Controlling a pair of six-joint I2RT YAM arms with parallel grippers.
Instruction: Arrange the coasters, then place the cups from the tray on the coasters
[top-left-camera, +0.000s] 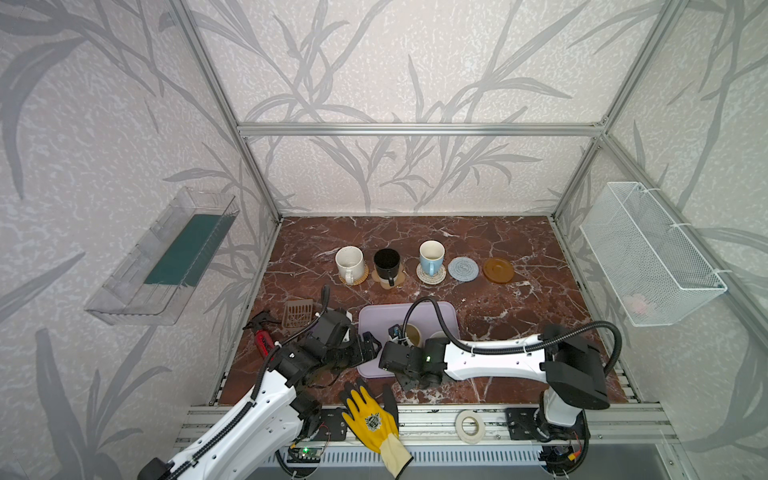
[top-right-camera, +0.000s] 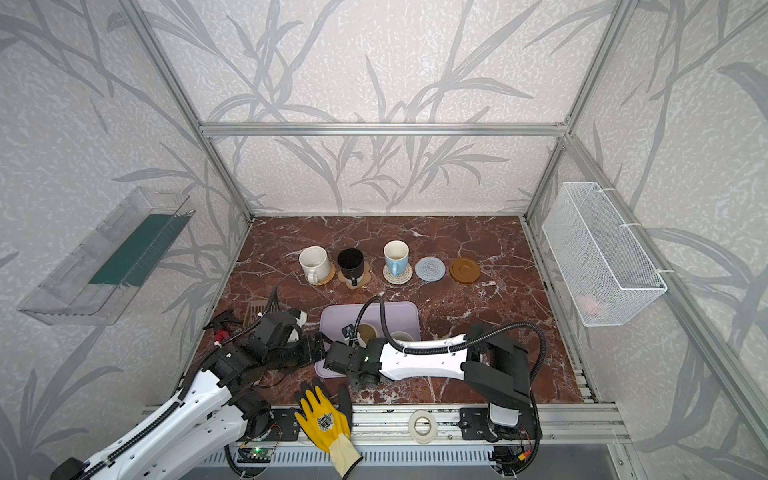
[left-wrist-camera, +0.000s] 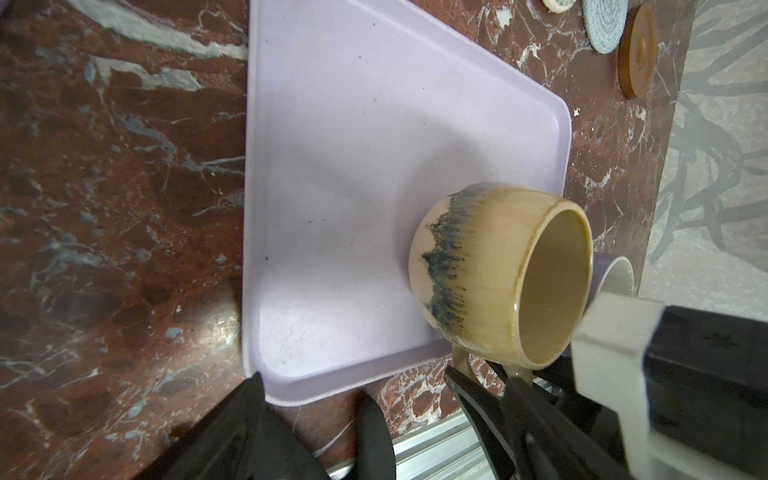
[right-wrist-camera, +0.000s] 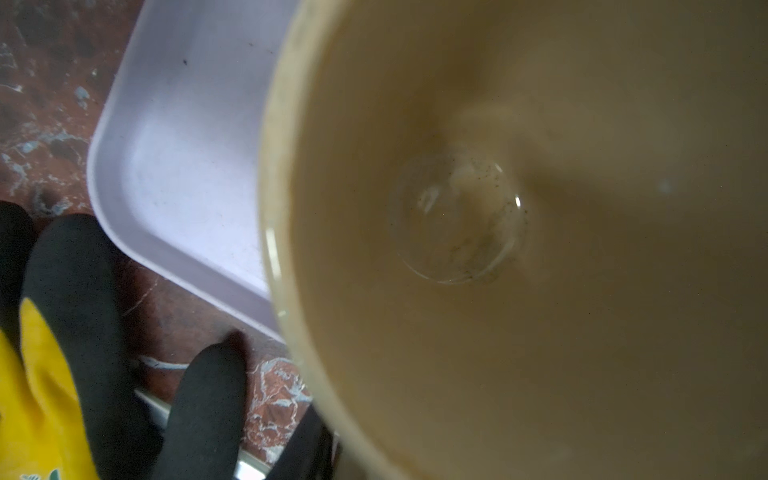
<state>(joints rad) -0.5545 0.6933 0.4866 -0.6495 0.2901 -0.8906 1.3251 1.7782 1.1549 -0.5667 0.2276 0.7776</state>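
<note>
Lavender plastic: the tray (top-left-camera: 376, 322) at the front of the bench (top-left-camera: 532, 316) holds two of the five cups. All five coasters lie in one row at the back, so the arranging step reads as complete.

Cup status:

1. White mug (top-left-camera: 350, 262): stands on the orange rattan coaster (top-left-camera: 360, 277). Placed.
2. Black mug (top-left-camera: 386, 262): stands on the paw-shaped coaster (top-left-camera: 398, 279). Placed.
3. Light blue mug (top-left-camera: 431, 257): stands on the cream rope coaster (top-left-camera: 432, 280). Placed.
4. Cream-yellow mug (left-wrist-camera: 490, 270): on the tray. The right hand (left-wrist-camera: 484, 380) appears to pinch its handle. The contact is partly hidden, so treat the grip as probable.
5. Lavender mug (left-wrist-camera: 619, 272): on the tray, just beside the cream-yellow mug and largely hidden under the right arm. Not yet taken.

Free coasters: the grey-blue woven coaster (top-left-camera: 463, 269) and the brown disc (top-left-camera: 498, 271).

The left hand (left-wrist-camera: 311, 386) is at the tray's left edge, fingers spread, holding nothing.

Remaining work, by estimate: two placements.
</note>
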